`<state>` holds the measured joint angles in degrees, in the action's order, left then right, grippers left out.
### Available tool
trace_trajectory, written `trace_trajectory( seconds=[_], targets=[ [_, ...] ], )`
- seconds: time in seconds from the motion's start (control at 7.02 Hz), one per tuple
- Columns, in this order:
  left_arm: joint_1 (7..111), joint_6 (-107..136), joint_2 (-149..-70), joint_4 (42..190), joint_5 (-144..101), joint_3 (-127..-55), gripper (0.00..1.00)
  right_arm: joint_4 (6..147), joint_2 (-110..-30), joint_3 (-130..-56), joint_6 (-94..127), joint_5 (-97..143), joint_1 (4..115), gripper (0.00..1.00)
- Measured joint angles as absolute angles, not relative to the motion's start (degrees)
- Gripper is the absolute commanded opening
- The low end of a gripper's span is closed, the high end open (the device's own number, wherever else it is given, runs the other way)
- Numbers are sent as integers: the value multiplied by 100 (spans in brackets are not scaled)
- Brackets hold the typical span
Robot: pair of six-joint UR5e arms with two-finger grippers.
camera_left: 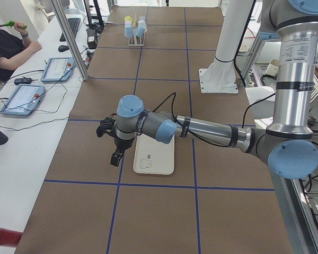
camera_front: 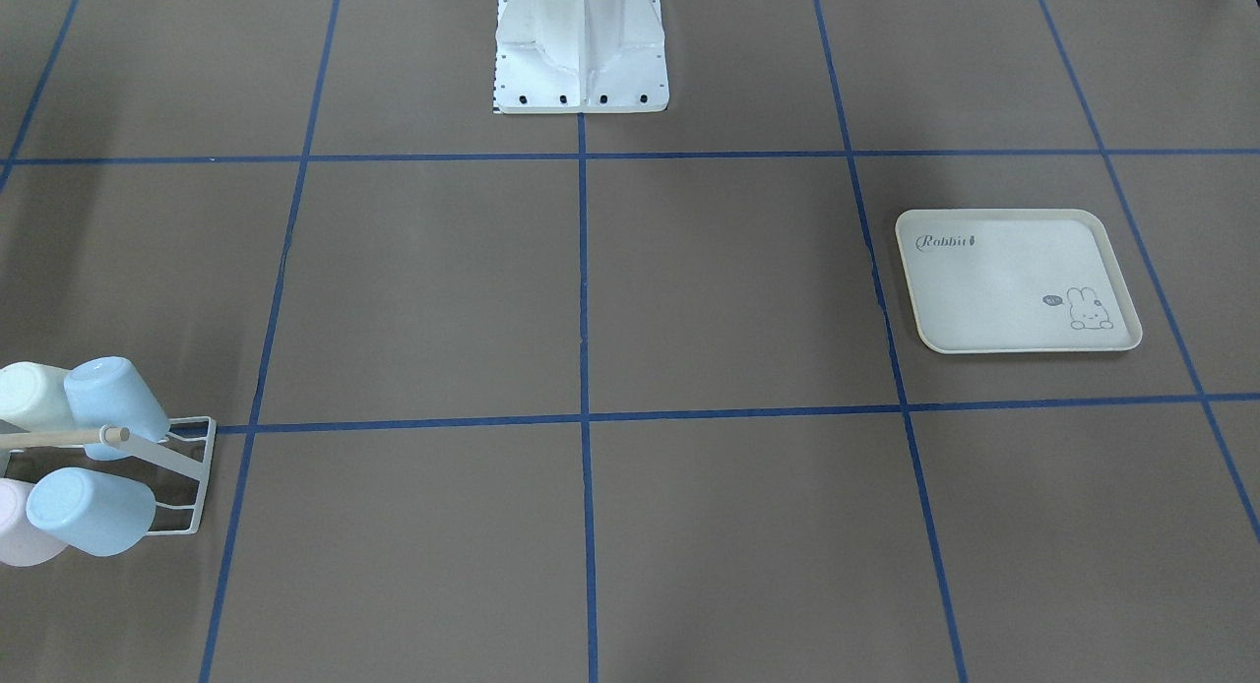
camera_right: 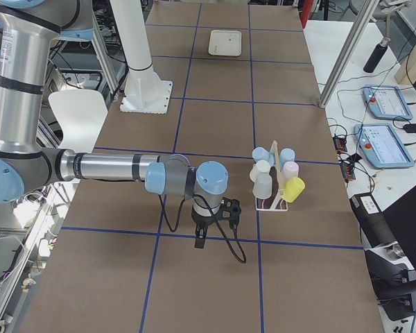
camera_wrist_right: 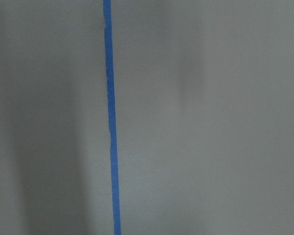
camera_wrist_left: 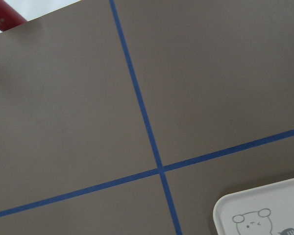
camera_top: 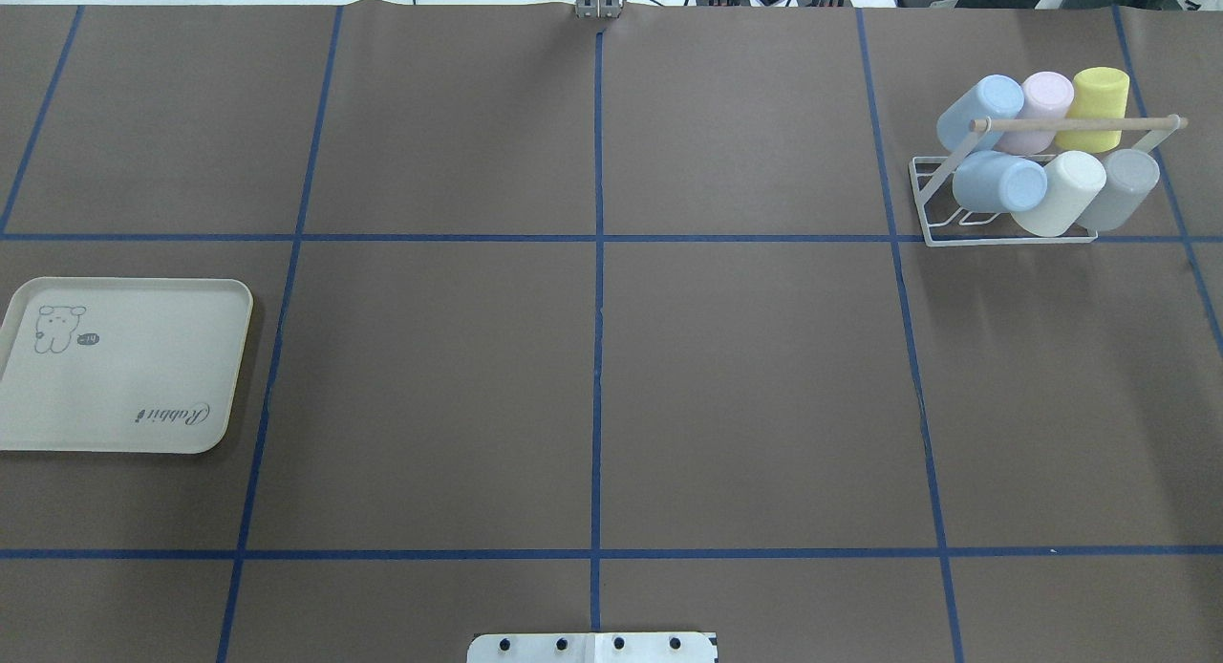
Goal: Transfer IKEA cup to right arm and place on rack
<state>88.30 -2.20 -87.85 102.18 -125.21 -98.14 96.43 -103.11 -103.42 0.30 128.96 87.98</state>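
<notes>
Six pastel IKEA cups [camera_top: 1061, 193] sit on the white wire rack [camera_top: 994, 242] at the upper right of the overhead view, under its wooden dowel [camera_top: 1070, 124]. The rabbit-print tray [camera_top: 124, 376] lies at the left edge on the brown surface [camera_top: 745, 386]. The left gripper [camera_left: 115, 157] hangs just beside the tray, and the right gripper [camera_right: 200, 237] hangs near the rack. Both show only in the side views, and both are fully open.

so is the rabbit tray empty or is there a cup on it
Empty: the tray shows only its rabbit print and lettering, no cup.
</notes>
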Motion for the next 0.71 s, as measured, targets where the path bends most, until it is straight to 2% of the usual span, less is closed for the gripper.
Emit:
trace_trajectory(
  seconds=[0.71],
  targets=[
    [9014, -803, -8475, 9302, -12638, -9689, 100, 9633, -10275, -10379, 35, 12951, 8807, 100]
  ],
)
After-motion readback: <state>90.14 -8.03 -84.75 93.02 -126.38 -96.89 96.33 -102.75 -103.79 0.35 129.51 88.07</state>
